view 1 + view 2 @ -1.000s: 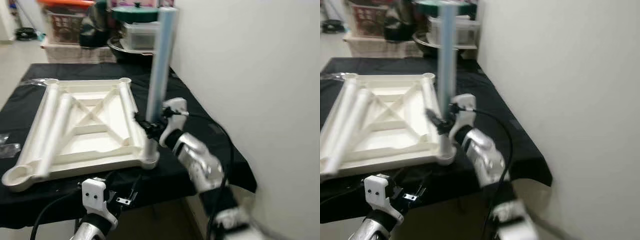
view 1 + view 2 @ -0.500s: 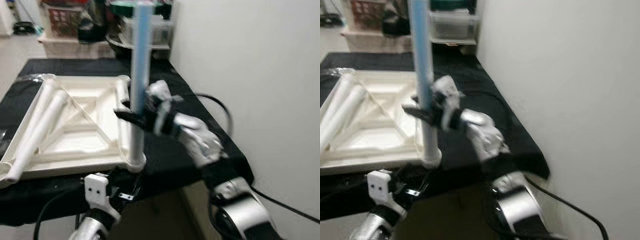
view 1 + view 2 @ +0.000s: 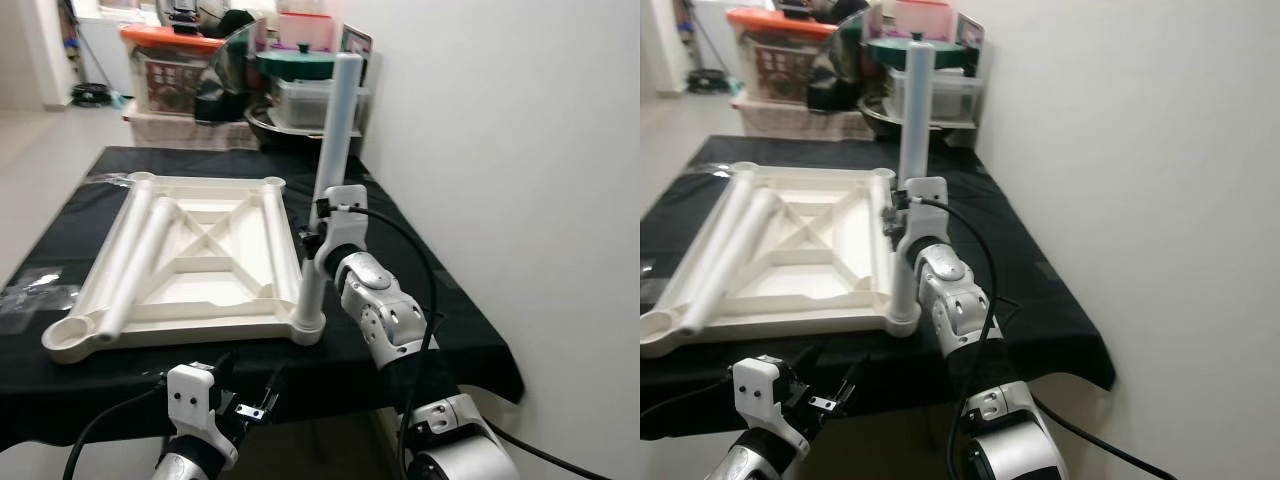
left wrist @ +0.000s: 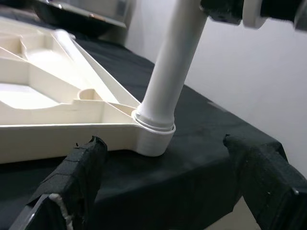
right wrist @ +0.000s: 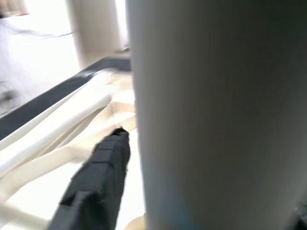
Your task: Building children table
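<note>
The white table top (image 3: 215, 262) lies upside down on a black-covered table. A white leg (image 3: 328, 180) stands upright in its near right corner socket (image 3: 308, 327). My right gripper (image 3: 313, 238) is shut on this leg about halfway up; a black finger (image 5: 96, 182) presses beside the tube (image 5: 216, 115). Two loose legs (image 3: 135, 250) lie along the left side of the top. My left gripper (image 3: 250, 402) hangs open below the table's front edge, its fingers (image 4: 72, 177) spread wide and facing the socketed corner (image 4: 153, 136).
A white wall runs close along the right. Storage boxes and pots (image 3: 290, 85) crowd the far end of the table. Clear plastic wrap (image 3: 30, 290) lies on the cloth at the left. The black cloth's right edge (image 3: 470, 330) drops off near my right arm.
The head view has shifted and sharpened. My right gripper stays shut on the upright leg, its forearm staying to the leg's lower right. The left gripper stays low.
</note>
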You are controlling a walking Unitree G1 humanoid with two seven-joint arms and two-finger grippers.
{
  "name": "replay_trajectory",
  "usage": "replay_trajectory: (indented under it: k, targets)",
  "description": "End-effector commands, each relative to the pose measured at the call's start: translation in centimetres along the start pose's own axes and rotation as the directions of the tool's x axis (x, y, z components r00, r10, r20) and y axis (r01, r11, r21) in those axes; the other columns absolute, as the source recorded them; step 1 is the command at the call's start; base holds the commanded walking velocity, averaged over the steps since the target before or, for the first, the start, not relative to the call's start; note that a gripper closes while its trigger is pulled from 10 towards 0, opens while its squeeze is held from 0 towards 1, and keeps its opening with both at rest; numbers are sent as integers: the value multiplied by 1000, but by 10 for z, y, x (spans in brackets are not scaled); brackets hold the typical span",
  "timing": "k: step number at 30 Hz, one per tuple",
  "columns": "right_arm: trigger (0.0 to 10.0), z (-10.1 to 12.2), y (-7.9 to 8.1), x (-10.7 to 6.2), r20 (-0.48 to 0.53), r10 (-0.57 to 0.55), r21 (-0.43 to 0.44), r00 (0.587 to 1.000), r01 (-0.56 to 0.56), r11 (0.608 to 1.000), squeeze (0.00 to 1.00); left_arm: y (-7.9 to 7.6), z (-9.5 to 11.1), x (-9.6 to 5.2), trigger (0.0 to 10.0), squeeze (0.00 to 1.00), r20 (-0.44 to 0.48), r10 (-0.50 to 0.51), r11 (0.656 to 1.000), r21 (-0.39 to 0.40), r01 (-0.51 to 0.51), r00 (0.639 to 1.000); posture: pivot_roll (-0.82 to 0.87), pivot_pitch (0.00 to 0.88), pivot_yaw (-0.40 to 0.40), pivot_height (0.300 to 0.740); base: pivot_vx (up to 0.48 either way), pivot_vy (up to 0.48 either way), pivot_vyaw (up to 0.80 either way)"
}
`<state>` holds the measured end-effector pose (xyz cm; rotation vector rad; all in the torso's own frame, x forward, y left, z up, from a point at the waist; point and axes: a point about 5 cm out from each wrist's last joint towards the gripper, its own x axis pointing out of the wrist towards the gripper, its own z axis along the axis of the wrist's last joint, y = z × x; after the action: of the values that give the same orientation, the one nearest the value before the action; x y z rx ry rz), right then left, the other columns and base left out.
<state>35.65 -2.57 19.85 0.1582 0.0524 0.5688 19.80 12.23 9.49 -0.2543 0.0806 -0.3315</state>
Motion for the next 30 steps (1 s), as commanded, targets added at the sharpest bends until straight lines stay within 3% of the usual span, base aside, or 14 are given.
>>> replay_trajectory:
  k: [1, 6, 8, 11, 12, 13, 15, 17, 18, 22, 27, 28, 29, 30]
  targets:
    - [10000, -11, 13, 1, -12, 133, 81, 991, -131, 988, 0, -3, -2, 1, 10000, 0, -15, -11, 1000, -12, 11, 1000, 136, 0, -116, 740, 0, 0, 0]
    - [10000, 11, 14, 1, 69, 359, 61, 931, -363, 930, 0, -3, -3, 2, 10000, 0, -15, -14, 1000, -14, 14, 1000, 135, 0, -115, 740, 0, 0, 0]
    - [10000, 22, 6, -12, 74, 602, -11, 795, -603, 798, 0, -4, -3, 2, 10000, 0, -15, -20, 1000, -16, 20, 1000, 145, 0, -123, 740, 0, 0, 0]
    - [10000, 22, 6, -12, 74, 602, -11, 795, -603, 798, 0, -4, -3, 2, 10000, 0, -15, -20, 1000, -16, 20, 1000, 145, 0, -123, 740, 0, 0, 0]
    - [0, 19, 1, -15, 41, 641, -23, 766, -641, 767, 0, -4, -3, 2, 10000, 0, -15, -21, 1000, -17, 21, 1000, 146, 0, -125, 740, 0, 0, 0]
    - [0, 19, 1, -15, 41, 641, -23, 766, -641, 767, 0, -4, -3, 2, 10000, 0, -15, -21, 1000, -17, 21, 1000, 146, 0, -125, 740, 0, 0, 0]
    - [0, -10, -20, 2, -115, 323, 34, 939, -322, 946, 0, -5, -3, 2, 10000, 0, -14, -19, 1000, -19, 19, 1000, 150, 0, -128, 740, 0, 0, 0]
    - [0, -10, -20, 2, -115, 323, 34, 939, -322, 946, 0, -5, -3, 2, 10000, 0, -14, -19, 1000, -19, 19, 1000, 150, 0, -128, 740, 0, 0, 0]
    - [0, -23, -35, 7, -181, 67, 37, 981, -61, 997, 0, -5, -3, 1, 10000, 0, -14, -18, 1000, -19, 18, 1000, 149, 0, -125, 740, 0, 0, 0]
    - [0, -49, -69, -10, -231, -448, 6, 864, 462, 887, 0, -5, -3, 0, 10000, 0, -16, -19, 1000, -19, 19, 1000, 145, 0, -122, 740, 0, 0, 0]
    - [0, -61, -51, -24, -214, -534, 45, 818, 555, 831, 0, -5, -4, -1, 10000, 0, -20, -22, 1000, -21, 22, 1000, 132, 0, -110, 740, 0, 0, 0]
    - [5490, -58, -32, -22, -198, -448, 83, 872, 470, 879, 0, -5, -4, -1, 10000, 0, -22, -25, 999, -22, 24, 999, 127, 0, -109, 740, 0, 0, 0]
    - [5490, -58, -32, -22, -198, -448, 83, 872, 470, 879, 0, -5, -4, -1, 10000, 0, -22, -25, 999, -22, 24, 999, 127, 0, -109, 740, 0, 0, 0]
    - [10000, -49, -17, -18, -157, -355, 96, 922, 372, 923, 0, -5, -4, 0, 10000, 0, -23, -27, 999, -22, 27, 999, 125, 0, -108, 740, 0, 0, 0]
